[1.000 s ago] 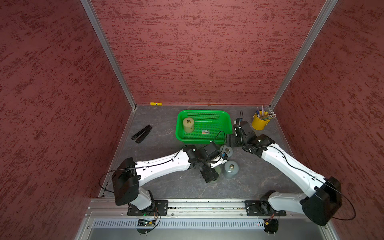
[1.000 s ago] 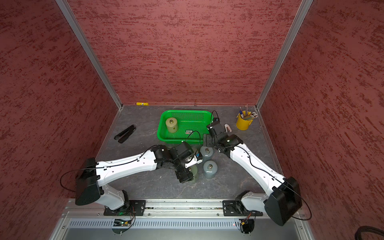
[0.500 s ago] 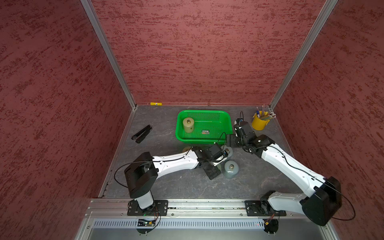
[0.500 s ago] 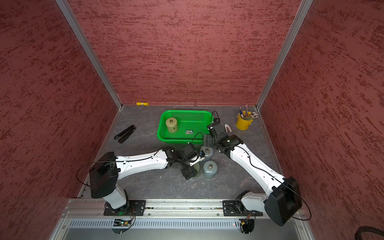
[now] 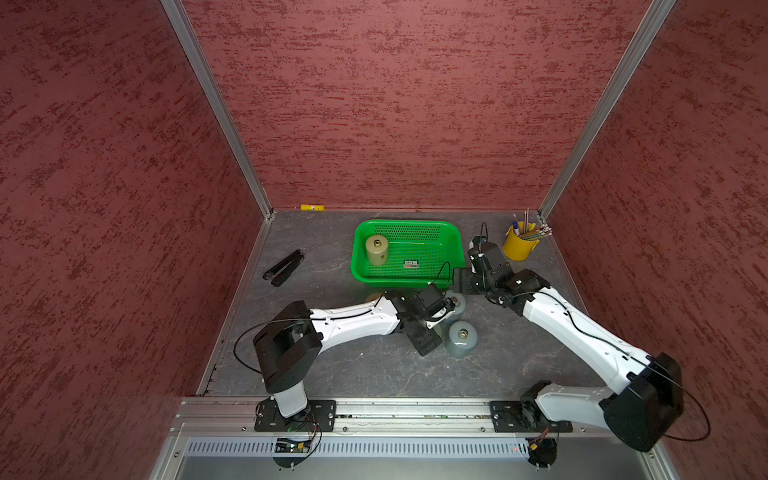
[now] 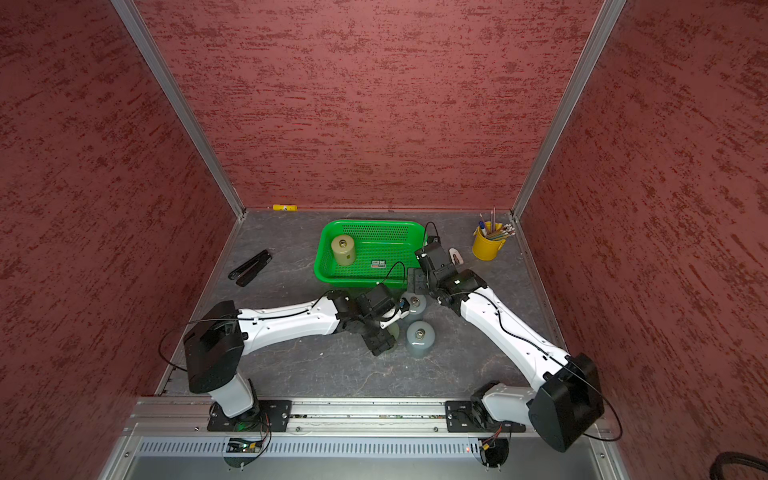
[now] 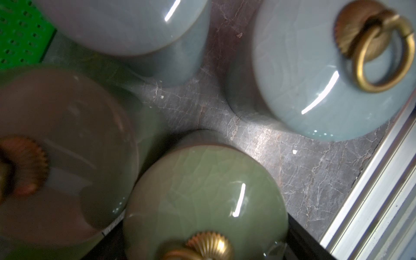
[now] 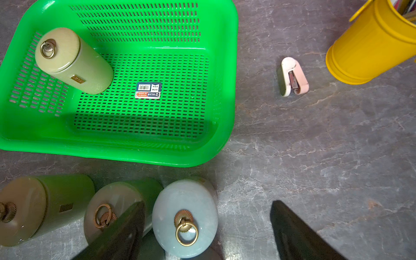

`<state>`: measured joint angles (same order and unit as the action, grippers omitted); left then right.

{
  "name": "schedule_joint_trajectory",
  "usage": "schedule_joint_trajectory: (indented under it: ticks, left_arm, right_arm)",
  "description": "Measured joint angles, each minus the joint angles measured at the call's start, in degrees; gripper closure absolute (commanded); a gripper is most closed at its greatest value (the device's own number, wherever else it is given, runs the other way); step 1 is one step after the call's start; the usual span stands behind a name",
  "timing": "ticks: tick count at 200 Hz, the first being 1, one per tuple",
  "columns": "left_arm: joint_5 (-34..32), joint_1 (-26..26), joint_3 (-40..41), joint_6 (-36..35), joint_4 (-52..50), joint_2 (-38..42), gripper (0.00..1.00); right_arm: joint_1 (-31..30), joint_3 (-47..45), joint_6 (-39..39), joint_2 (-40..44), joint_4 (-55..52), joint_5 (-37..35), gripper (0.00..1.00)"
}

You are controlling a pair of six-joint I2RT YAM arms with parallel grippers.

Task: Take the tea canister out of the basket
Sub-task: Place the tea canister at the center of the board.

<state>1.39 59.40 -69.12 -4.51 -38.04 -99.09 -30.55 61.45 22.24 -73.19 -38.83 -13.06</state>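
Inside the bright green perforated plastic basket, the pale olive ceramic tea canister stands in a corner. The right gripper, jaws apart, hangs over a blue-grey glazed canister on the bench and could grab it instead; the left gripper clamps a dark green canister.

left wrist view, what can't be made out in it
brownish canister: blurred, too close to the lens; its knob is cut by the edge.
green canister: knob and ring half cut off by the edge.
blue-grey canister beside the basket: lid top lies past the edge.
basket: only a corner shows; its contents are out of frame.
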Motion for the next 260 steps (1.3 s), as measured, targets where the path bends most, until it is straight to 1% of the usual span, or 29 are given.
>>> schedule_joint_trajectory:
  ticks: [26,54,151,182,206,219,231,260]
  left_arm:
    - [0.0,-0.1,-0.1,0.0,0.0,0.0,0.23]
    - [0.0,-0.2,-0.1,0.0,0.0,0.0,0.00]
    - [1.7,-0.2,-2.9,-0.4,-1.8,0.6,0.00]
    - [2.2,0.1,-4.8,-0.5,-3.8,2.6,0.00]
    - [2.3,-0.3,-5.7,-0.5,-3.9,5.8,0.00]
    - [2.4,-1.7,-6.0,-0.2,-3.9,7.9,0.00]
    - [2.3,-4.1,-6.7,0.2,-3.8,9.5,0.00]
    - [2.2,-13.5,-9.7,2.1,-2.8,10.9,0.00]
  right_arm:
    - [0.0,0.0,0.0,0.0,0.0,0.0,0.07]
    - [0.1,0.0,0.0,-0.1,0.0,0.1,0.07]
    - [0.1,-0.1,0.0,-0.3,0.4,0.9,0.05]
    - [0.3,-0.3,0.0,-0.3,1.1,0.9,0.05]
    - [0.4,-0.5,0.0,-0.3,1.2,0.9,0.05]
    - [0.4,-0.5,0.0,-0.3,1.3,0.9,0.05]
    - [0.4,-0.5,0.0,-0.3,1.3,0.9,0.05]
    - [0.9,-0.6,0.0,-0.3,1.6,0.9,0.04]
